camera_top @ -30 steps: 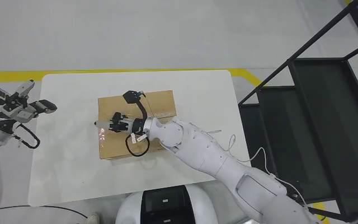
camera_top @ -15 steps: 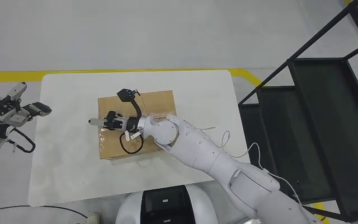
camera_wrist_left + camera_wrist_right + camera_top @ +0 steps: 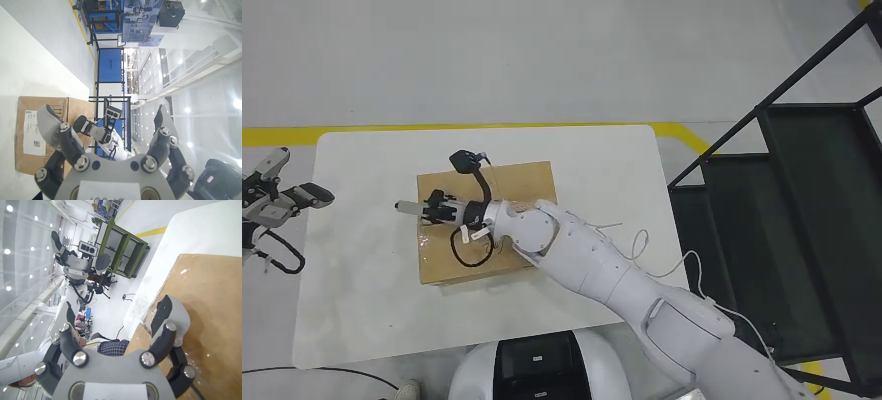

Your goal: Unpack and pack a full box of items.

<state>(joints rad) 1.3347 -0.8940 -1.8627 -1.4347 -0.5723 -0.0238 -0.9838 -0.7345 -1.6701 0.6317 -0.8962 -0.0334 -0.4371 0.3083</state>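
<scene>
Presently, right gripper (image 3: 116,306) fingers (image 3: 166,313) spread wide at the box (image 3: 208,291) edge.

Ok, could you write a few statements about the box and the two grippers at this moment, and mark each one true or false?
1. The cardboard box is closed on top. True.
2. The right gripper is shut on a flap of the box. False: it is open and holds nothing, with one finger over the box's top at its edge and the other past the edge.
3. The left gripper hangs above the box. False: it is open, off to the side beyond the table's edge and apart from the box.
4. The box stands on the white table. True.
5. One side of the box has a white label. True.
</scene>
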